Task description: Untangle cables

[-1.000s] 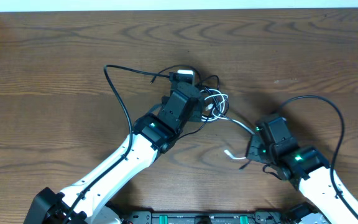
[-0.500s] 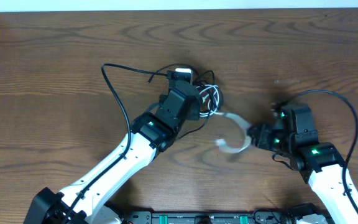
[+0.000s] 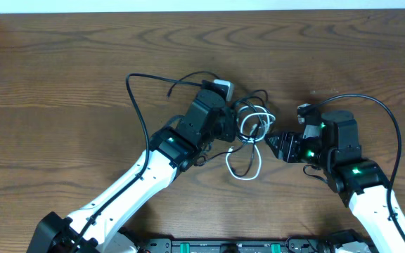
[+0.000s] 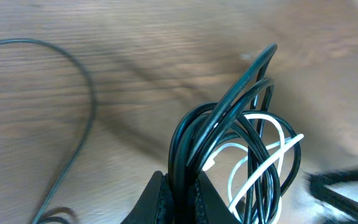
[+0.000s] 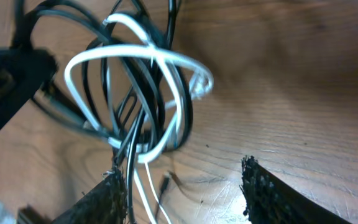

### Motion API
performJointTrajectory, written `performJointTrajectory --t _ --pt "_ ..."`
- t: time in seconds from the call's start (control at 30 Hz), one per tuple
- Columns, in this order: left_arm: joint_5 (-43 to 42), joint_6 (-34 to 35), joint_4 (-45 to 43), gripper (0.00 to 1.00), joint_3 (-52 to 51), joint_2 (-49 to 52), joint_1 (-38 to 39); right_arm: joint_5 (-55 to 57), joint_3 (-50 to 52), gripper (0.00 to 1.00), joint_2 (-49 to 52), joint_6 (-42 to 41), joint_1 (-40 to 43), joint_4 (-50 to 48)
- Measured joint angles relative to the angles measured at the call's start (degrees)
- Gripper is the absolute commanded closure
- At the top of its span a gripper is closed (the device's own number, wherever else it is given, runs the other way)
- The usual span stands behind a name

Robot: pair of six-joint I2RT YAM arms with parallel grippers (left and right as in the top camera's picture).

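The left tool (image 4: 180,186) tight on the cables (image 4: 188,155); the right tool (image 5: 180,174) wide, seemingly just beside them.

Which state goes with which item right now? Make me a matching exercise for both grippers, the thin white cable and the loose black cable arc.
Things:
1. left gripper
2. right gripper
3. thin white cable
4. loose black cable arc

States:
A. open, fingers apart beside the tangle
B. looped through the black cable coils
C. shut on the black cable coils
D. curving alone over the wooden table, left of the tangle

Pairs: 1-C, 2-A, 3-B, 4-D
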State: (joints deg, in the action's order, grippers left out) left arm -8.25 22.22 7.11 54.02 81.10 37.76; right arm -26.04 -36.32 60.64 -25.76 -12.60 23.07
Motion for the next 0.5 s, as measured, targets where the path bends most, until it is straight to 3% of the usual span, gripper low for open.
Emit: performJointTrajectory --t 0.33,0.5 --pt "-11.28 -0.2 -3.37 0.92 0.0 0.0 0.0 4.94 0.0 0.62 5.81 -9.86 0.0 -1.7" --pt "-17.77 -0.22 -8.46 0.92 0.0 0.0 0.04 12.87 0.04 0.59 10.38 -12.22 0.02 1.18"
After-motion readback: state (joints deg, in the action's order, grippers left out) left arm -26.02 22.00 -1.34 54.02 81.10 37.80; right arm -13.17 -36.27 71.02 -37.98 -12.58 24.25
